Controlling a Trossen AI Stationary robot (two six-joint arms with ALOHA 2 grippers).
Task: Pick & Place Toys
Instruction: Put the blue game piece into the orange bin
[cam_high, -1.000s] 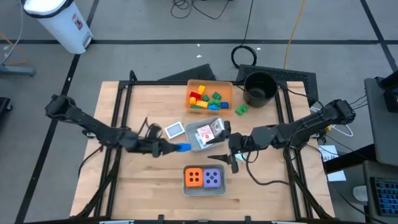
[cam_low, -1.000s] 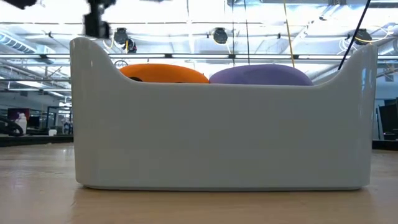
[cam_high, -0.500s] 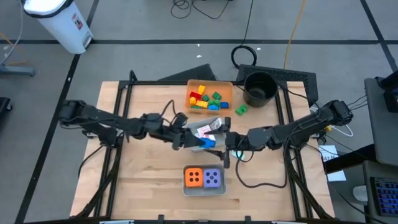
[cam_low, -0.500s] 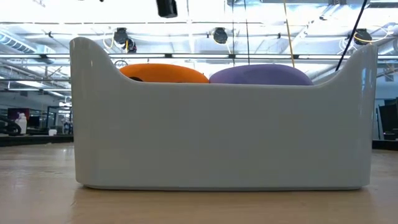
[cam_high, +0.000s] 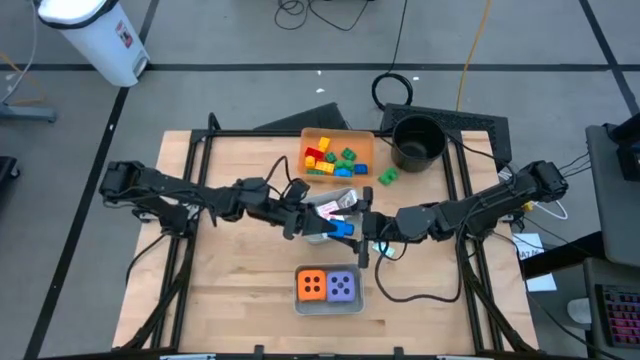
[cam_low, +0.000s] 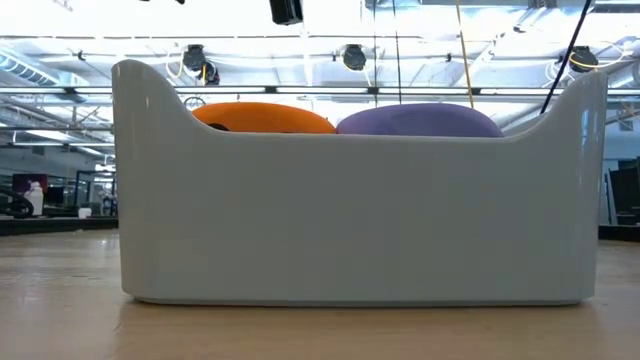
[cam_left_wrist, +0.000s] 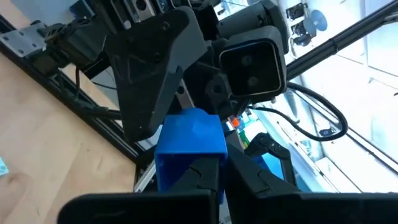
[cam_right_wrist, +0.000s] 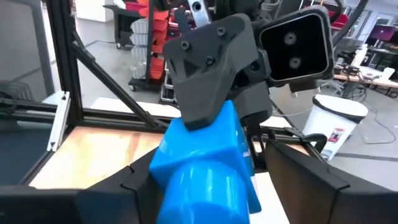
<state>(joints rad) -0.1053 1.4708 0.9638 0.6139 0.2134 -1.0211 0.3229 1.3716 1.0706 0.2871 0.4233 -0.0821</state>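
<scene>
Swung in from centre-left to frame centre, the left gripper (cam_high: 318, 226) pinches a small blue plastic brick (cam_high: 341, 228) between the right gripper (cam_high: 362, 228)'s spread fingers, which should close squarely before release.

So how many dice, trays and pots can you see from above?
Dice: 2, the orange die and the purple die.
Trays: 3, the orange tray, the clear grey tray and the dice tray.
Pots: 1, the black pot.
Total: 6.
</scene>
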